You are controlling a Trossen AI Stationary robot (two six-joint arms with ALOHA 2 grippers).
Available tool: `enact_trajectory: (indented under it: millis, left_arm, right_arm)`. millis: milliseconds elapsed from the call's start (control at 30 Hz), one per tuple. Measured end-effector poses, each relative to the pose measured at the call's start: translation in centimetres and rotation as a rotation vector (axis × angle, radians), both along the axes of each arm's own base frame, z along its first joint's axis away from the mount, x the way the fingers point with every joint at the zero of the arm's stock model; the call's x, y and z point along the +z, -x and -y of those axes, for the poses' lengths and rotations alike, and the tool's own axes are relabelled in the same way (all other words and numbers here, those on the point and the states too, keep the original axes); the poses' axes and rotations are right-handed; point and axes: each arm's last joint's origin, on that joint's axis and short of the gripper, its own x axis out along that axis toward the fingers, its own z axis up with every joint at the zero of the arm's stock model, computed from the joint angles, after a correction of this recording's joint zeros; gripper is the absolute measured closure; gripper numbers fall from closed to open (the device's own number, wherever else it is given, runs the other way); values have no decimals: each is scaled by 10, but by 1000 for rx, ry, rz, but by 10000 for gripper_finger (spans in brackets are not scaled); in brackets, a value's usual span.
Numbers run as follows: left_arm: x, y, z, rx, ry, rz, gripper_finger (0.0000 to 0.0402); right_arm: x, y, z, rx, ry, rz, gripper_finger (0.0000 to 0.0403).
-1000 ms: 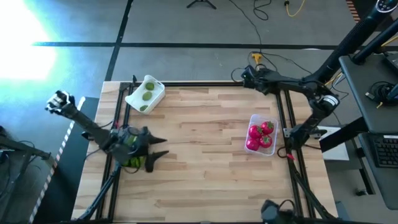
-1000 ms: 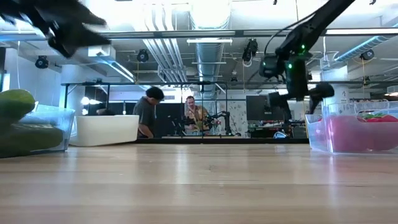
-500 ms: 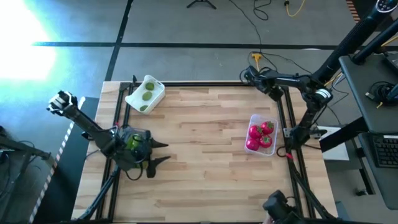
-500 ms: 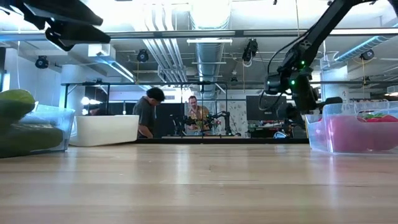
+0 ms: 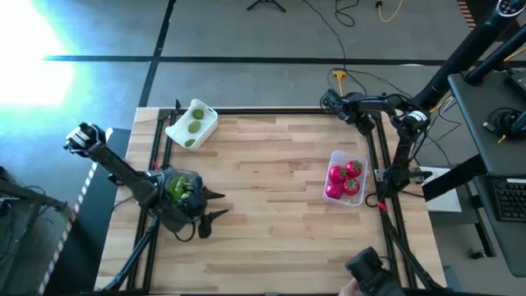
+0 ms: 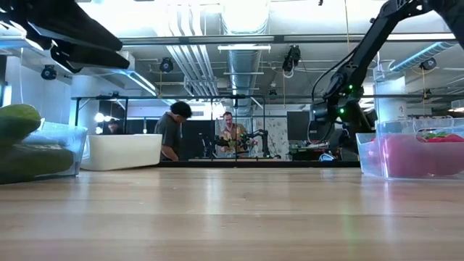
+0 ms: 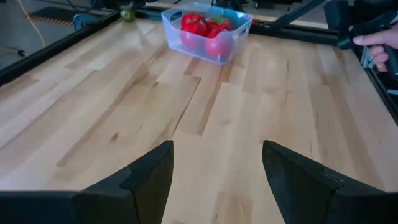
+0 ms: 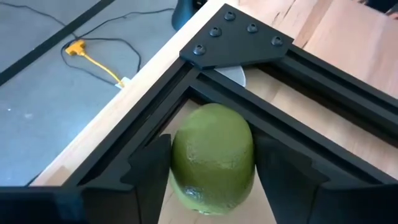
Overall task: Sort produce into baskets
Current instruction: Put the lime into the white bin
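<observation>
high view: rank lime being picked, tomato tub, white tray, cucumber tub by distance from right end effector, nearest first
1. Lime: between the right end effector's fingers at the table's far right corner.
2. Tomato tub: right side, just nearer the front.
3. White tray: far left corner, holding limes.
4. Cucumber tub: left edge, under the left arm.

- Baskets: three. One white tray [image 5: 191, 124] at the far left corner, one clear tub [image 5: 346, 178] on the right side, one clear tub [image 6: 54, 147] on the left, mostly under the left arm from above.
- Limes: four. Three in the tray [image 5: 196, 127], one between the right gripper's fingers [image 8: 213, 155].
- Tomatoes [image 5: 343, 180]: about four in the right tub; exact count unclear.
- Cucumbers [image 6: 18, 143]: at least two in the left tub.
- Arms: two.
- People in the room behind [image 6: 172, 130]: two.
</observation>
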Motion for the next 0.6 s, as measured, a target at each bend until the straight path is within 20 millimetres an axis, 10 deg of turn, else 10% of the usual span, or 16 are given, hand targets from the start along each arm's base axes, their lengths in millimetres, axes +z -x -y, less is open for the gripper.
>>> enact_trajectory:
  millis: [300, 600]
  left_arm:
    - [-7, -3, 3, 18, 24, -11, 173]
    - [-7, -2, 2, -15, -59, -41, 173]
  right_arm:
    - [4, -14, -4, 140, -67, -2, 215]
    - [47, -90, -34, 670, -42, -72, 215]
